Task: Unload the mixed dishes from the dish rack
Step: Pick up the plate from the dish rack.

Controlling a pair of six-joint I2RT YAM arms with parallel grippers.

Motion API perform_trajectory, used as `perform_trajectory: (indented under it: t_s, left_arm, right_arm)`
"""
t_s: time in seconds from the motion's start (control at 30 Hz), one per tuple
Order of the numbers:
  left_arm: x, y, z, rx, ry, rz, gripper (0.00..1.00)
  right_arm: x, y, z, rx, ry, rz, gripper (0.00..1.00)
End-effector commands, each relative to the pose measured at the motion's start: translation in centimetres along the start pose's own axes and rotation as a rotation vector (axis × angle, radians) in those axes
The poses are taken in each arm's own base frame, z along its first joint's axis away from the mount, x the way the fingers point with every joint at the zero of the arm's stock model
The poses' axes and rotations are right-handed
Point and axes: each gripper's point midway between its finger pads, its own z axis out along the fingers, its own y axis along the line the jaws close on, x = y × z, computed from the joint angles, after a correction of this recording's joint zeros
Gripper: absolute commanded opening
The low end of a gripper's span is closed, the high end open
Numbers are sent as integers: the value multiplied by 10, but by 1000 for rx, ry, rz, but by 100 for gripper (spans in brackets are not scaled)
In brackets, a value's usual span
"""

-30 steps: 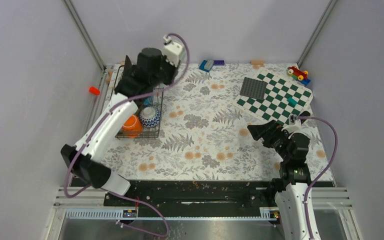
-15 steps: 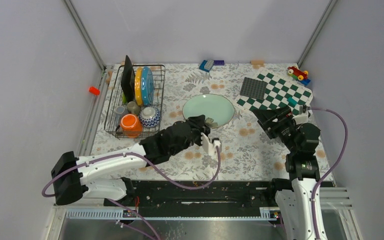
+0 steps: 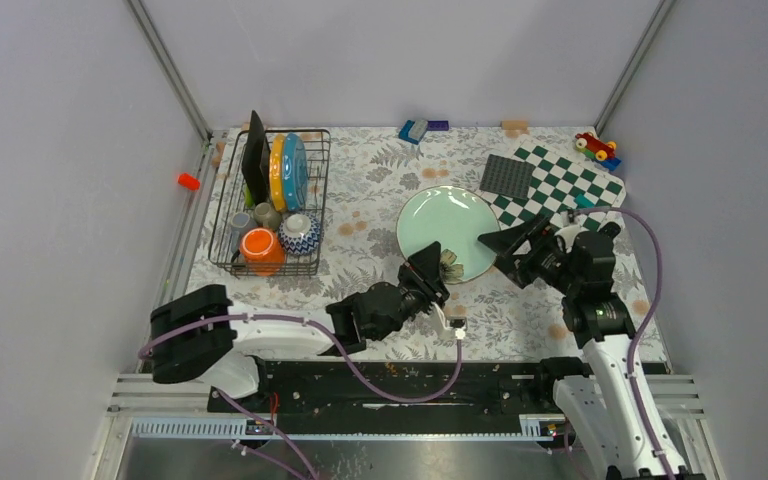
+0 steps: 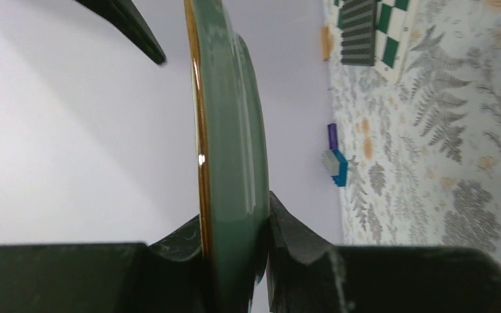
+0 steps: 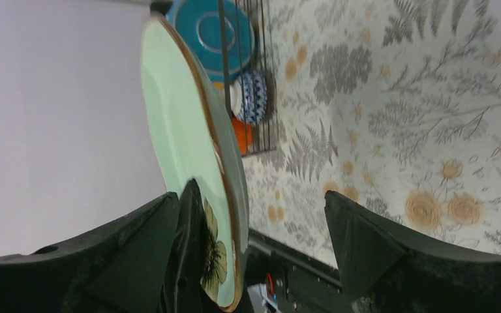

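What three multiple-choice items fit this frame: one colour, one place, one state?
1. The mug in the rack is: A orange; B purple; C pink.
2. The pale green plate is: A standing in the rack; B flat beside the toy car; C held above the middle of the table.
3. The left gripper is: A open and empty; B shut on the plate's rim; C out of view.

Answers:
1 A: the top view shows an orange mug at the rack's near end.
2 C: the left gripper holds the plate's near edge, and the open right gripper straddles its right rim.
3 B: the left wrist view shows both fingers pressed on the rim.
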Motion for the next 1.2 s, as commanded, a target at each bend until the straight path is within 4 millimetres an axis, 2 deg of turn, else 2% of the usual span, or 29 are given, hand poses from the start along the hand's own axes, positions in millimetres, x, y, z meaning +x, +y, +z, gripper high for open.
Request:
perform_trajectory:
  t_s: [0.0, 0.1, 0.23, 0.3, 0.33, 0.37, 0.4, 0.47, 0.53, 0.57, 0.67, 0.73, 0.8, 0.87, 0.97, 1.07, 1.1, 1.13, 1.17]
  left_arm:
    - [13, 89, -14, -405, 88, -51, 0]
    - [13, 83, -8, -416, 109, -25, 0]
    - [13, 74, -5, -413, 122, -21, 0]
    - [14, 74, -5, -405, 120, -43, 0]
    - [14, 72, -5, -393, 118, -57, 0]
    - [14, 70, -4, -374, 112, -77, 4]
    - [14, 69, -5, -358, 107, -85, 16]
    - [14, 67, -6, -323, 91, -128, 55]
    - [13, 63, -8, -269, 73, -168, 88]
    - [12, 61, -9, -241, 62, -194, 97]
    - [5, 56, -16, -117, 9, -306, 99]
    - [-4, 47, -25, 25, -49, -376, 99]
    - [-18, 44, -42, 162, -130, -453, 99]
    - [-38, 41, -68, 310, -259, -484, 99]
    - [-55, 44, -100, 396, -393, -521, 99]
    - [-58, 73, -115, 284, -471, -603, 99]
    - [-56, 89, -117, 208, -485, -651, 99]
    - [-50, 113, -117, 91, -486, -741, 99]
    - [-36, 140, -118, -51, -460, -853, 99]
  right_arm:
    - [19, 6, 8, -1, 91, -51, 82]
    - [24, 5, 14, -8, 115, -55, 61]
    - [21, 5, 15, -16, 88, -69, 33]
    - [19, 5, 14, -19, 70, -75, 17]
    - [18, 6, 13, -22, 62, -75, 5]
    - [17, 6, 13, -25, 53, -72, 0]
    - [17, 6, 13, -27, 46, -72, 0]
    - [15, 8, 12, -33, 32, -73, 0]
    - [12, 10, 12, -50, 17, -77, 0]
    - [11, 12, 11, -57, 9, -81, 0]
    - [4, 14, 8, -59, -45, -89, 0]
    - [-4, 17, 6, -68, -96, -91, 0]
    - [-9, 20, 3, -86, -138, -96, 0]
    - [-13, 19, 1, -83, -167, -98, 0]
    - [-17, 16, 0, -74, -191, -86, 0]
    - [-18, 3, 3, -30, -198, -81, 0]
    - [-17, -4, 5, -8, -196, -79, 0]
    - [-16, -12, 6, 17, -195, -79, 0]
    - [-15, -21, 8, 39, -197, -82, 0]
